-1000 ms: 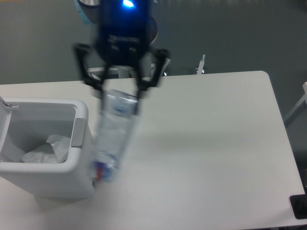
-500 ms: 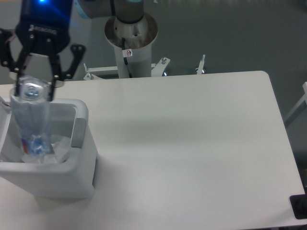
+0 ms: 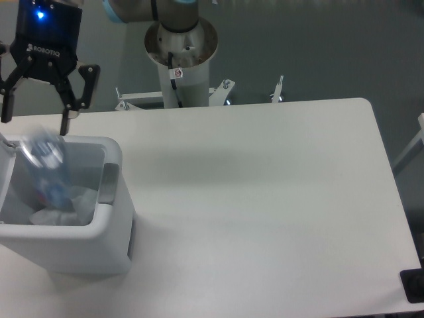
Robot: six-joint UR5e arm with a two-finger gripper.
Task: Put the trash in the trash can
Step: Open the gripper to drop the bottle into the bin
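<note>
Inside the boxy white plastic trash can [image 3: 116, 218] you will find the crumpled white sheet [image 3: 59, 211] on the bottom, with the crushed clear plastic bottle [image 3: 48, 165] blurred and tilted within the opening above it. Above the can's far rim, the black two-finger gripper [image 3: 36, 112] hangs with fingers spread, holding nothing. Judged from this, both pieces are in; only retreat remains.

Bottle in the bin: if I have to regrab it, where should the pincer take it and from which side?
Probably the upper end of the bottle, from straight above. It leans in the bin with that end near the rim, the walls block the sides, and the open pincer already hangs overhead.
</note>
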